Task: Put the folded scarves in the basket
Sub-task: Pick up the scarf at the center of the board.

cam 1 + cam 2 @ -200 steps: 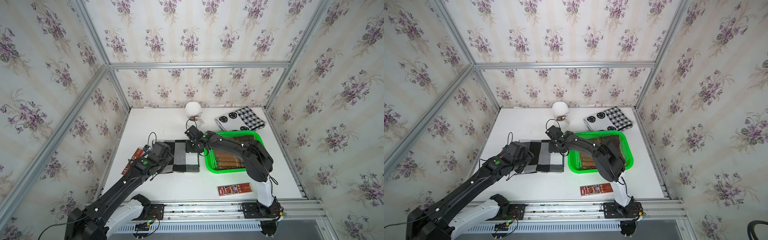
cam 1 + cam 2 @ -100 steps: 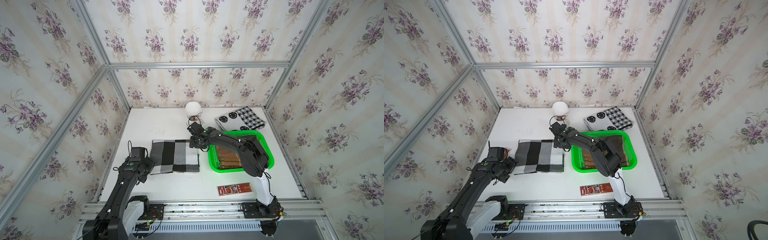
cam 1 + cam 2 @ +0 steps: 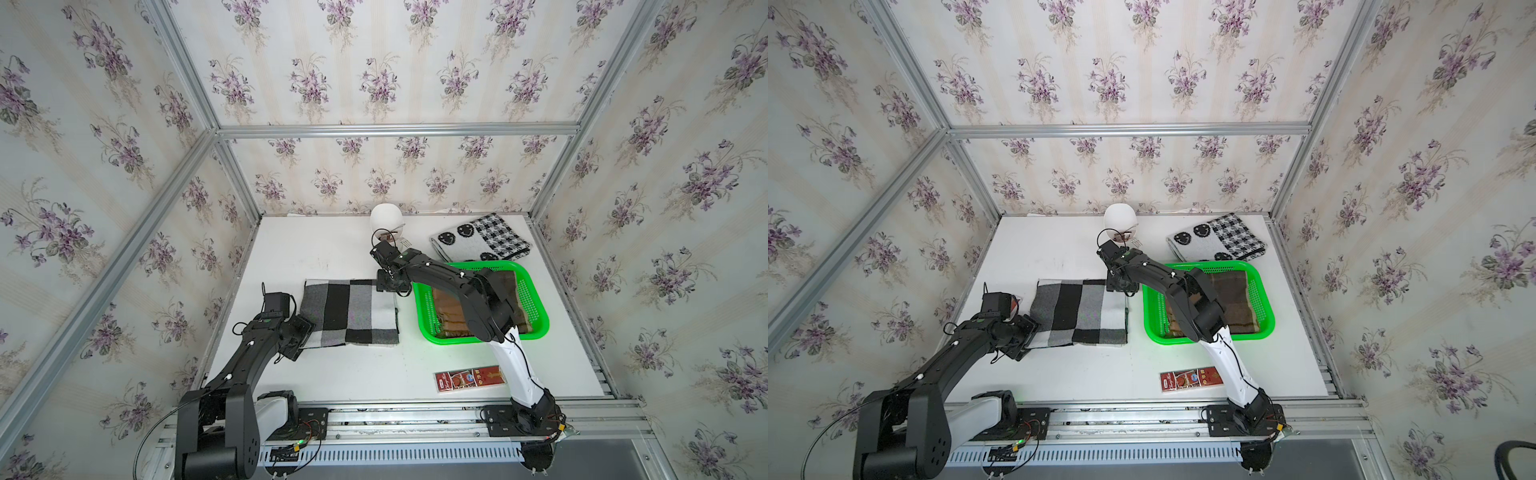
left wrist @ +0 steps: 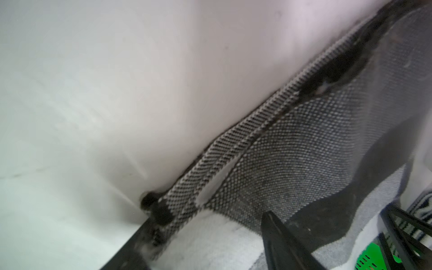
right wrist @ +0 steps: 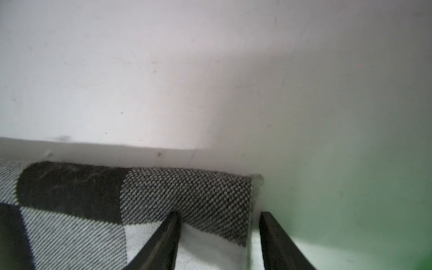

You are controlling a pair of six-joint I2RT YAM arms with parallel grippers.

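Now that my left arm is back: my left gripper [image 3: 303, 332] is spread at a near corner of the scarf [image 3: 349, 311].
right gripper [image 3: 388, 286]: spread astride the far corner.
scarf: flat on the table [image 3: 324, 249], beside the basket [image 3: 424, 320]; a two-corner lift looks next.

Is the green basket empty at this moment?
No, in a top view a folded brown cloth lies inside the green basket and covers much of its floor.
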